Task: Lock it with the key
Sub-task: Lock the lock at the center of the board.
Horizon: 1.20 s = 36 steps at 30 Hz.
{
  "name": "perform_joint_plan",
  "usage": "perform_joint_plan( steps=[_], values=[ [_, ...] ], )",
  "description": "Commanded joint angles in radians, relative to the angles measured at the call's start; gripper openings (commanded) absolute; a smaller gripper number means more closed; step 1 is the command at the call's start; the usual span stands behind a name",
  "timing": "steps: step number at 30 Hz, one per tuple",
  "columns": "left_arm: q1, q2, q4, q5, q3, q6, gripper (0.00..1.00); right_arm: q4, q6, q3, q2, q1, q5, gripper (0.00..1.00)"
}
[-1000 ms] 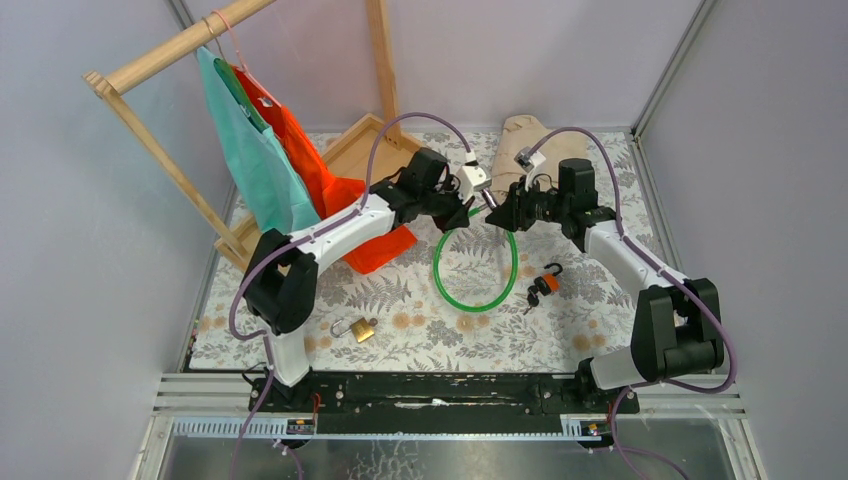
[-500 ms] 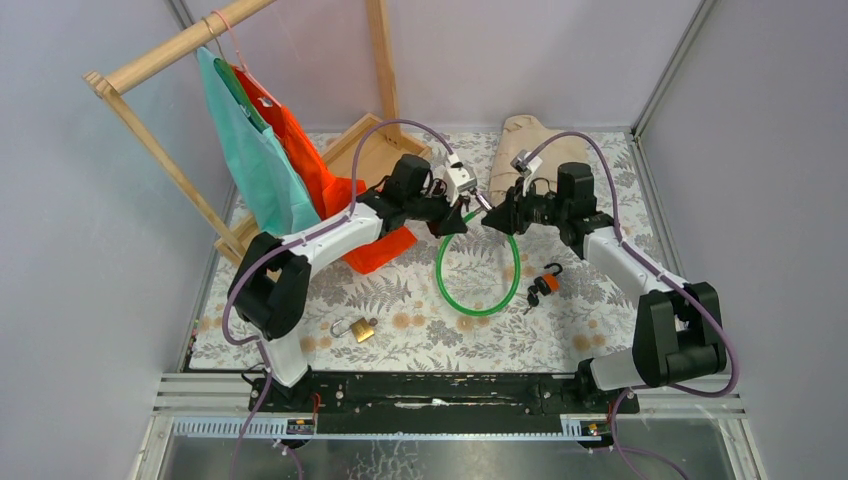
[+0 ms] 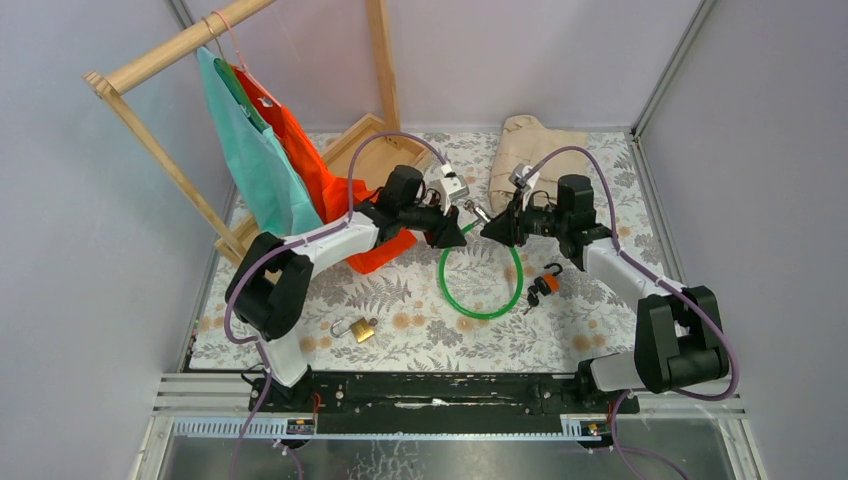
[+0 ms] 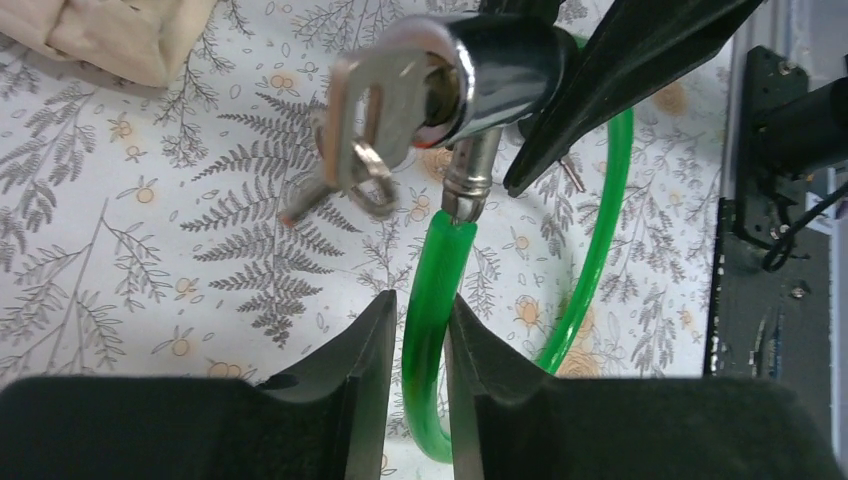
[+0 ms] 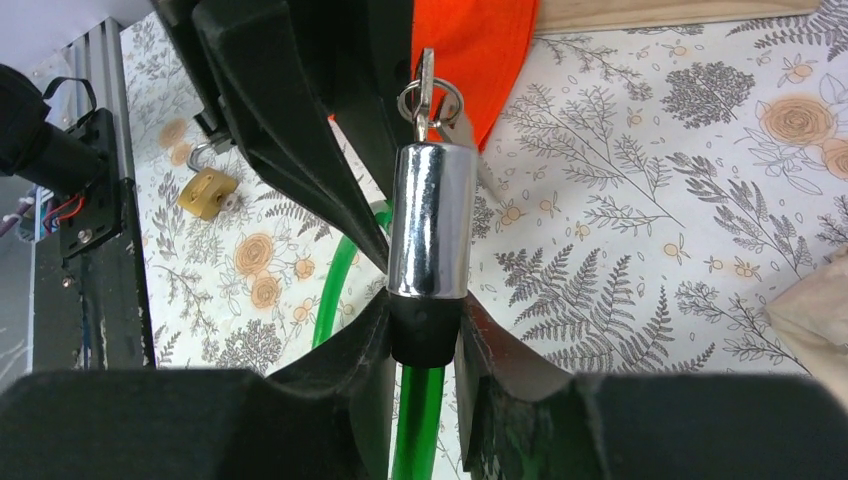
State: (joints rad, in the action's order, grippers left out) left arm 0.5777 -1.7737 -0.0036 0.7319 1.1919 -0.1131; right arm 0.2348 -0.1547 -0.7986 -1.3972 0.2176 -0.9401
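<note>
A green cable lock (image 3: 478, 315) loops over the flowered table. My left gripper (image 3: 461, 232) is opening around the green cable (image 4: 428, 290) just below its metal pin end (image 4: 468, 178). The pin's tip meets the side of the chrome lock cylinder (image 4: 500, 62); I cannot tell how deep it sits. My right gripper (image 3: 489, 228) is shut on the black collar (image 5: 425, 338) at the cylinder's (image 5: 432, 220) base. A key (image 5: 427, 85) with a ring sticks in the cylinder's far end, also seen in the left wrist view (image 4: 372, 105).
A brass padlock (image 3: 362, 329) lies front left. A small orange-and-black lock (image 3: 545, 285) lies right of the loop. A wooden rack (image 3: 170, 50) with teal (image 3: 262, 160) and orange (image 3: 335, 195) bags stands back left. A beige cloth (image 3: 525, 145) lies at the back.
Both grippers have come down a little toward the table with the cable end and cylinder still held together. The left wrist has drawn back to the left.
</note>
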Motion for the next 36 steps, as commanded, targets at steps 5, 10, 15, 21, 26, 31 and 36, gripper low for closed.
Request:
perform_joint_plan(
  steps=[5, 10, 15, 21, 26, 31, 36],
  values=[
    [-0.042, 0.035, 0.177, 0.093, -0.067, 0.077, 0.32, 0.095, -0.049, 0.017, 0.064, 0.013, -0.119, 0.00],
    [-0.051, 0.035, 0.184, 0.123, -0.066, 0.089, 0.14, 0.097, -0.049, 0.020, 0.065, 0.013, -0.131, 0.00],
    [-0.051, 0.030, 0.176, 0.184, -0.023, 0.133, 0.00, 0.166, 0.021, 0.027, 0.058, 0.014, -0.136, 0.00],
    [-0.050, 0.047, 0.205, 0.186, 0.018, 0.185, 0.00, 0.156, 0.015, 0.024, 0.064, 0.031, -0.138, 0.00],
    [-0.041, 0.041, 0.162, 0.154, 0.073, 0.160, 0.00, 0.055, -0.066, 0.002, 0.069, 0.074, -0.090, 0.00],
    [-0.040, 0.038, 0.112, 0.116, 0.116, 0.120, 0.00, -0.006, -0.130, -0.008, 0.060, 0.096, -0.037, 0.00],
    [-0.038, 0.068, 0.067, 0.096, 0.090, 0.017, 0.00, -0.025, -0.130, -0.024, 0.056, 0.096, -0.045, 0.02]
  ],
)
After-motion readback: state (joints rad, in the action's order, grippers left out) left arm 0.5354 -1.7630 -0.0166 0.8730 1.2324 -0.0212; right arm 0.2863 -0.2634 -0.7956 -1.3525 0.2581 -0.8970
